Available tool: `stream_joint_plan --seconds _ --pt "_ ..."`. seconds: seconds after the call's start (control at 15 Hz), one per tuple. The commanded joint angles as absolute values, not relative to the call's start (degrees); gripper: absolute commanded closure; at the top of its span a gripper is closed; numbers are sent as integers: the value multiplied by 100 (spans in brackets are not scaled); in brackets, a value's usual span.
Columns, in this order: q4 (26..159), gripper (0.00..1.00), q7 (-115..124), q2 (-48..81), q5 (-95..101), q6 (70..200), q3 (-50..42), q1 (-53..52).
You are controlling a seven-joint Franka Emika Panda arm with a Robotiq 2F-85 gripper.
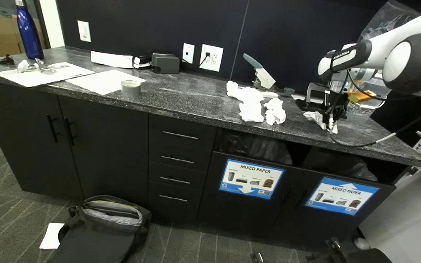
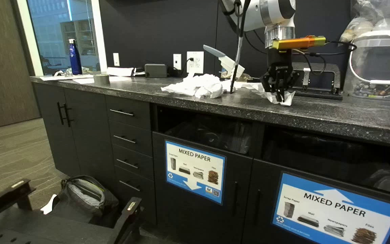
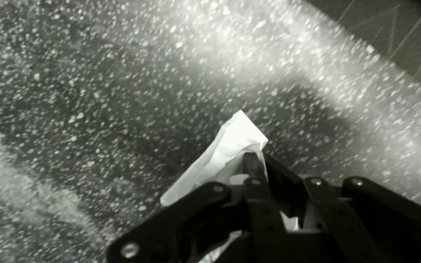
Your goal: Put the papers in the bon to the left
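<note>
White paper (image 3: 236, 137) is pinched in my hand (image 2: 280, 99) on the right of the desk (image 1: 192, 98); the left bin (image 2: 196, 171) lies left, nearer and lower, so I'd swing left past the near edge.

The gripper (image 2: 281, 99) is built of black links (image 3: 170, 223) with silver screws (image 3: 130, 250). Above the gripper, 1 orange-yellow block (image 2: 298, 42) and 1 silver collar (image 2: 279, 35) are mounted; beside the gripper, a black cable (image 1: 355, 146) is partly sheathed in white. The white arm (image 1: 408, 27) is capped in dark grey and lettered.
</note>
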State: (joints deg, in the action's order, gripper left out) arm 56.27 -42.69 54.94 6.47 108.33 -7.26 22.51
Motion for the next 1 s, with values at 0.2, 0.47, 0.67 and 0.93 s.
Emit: stream_joint_plan --seconds 0.2,0.47,0.67,0.93 --pt "7834 94 -5667 4017 672 10094 -500 2311" --pt "8940 94 -6735 3388 655 10016 -442 2369" --pt "9830 94 -7536 2923 568 10022 -439 2388" --pt "11093 94 -8465 2437 613 10006 -486 2285"
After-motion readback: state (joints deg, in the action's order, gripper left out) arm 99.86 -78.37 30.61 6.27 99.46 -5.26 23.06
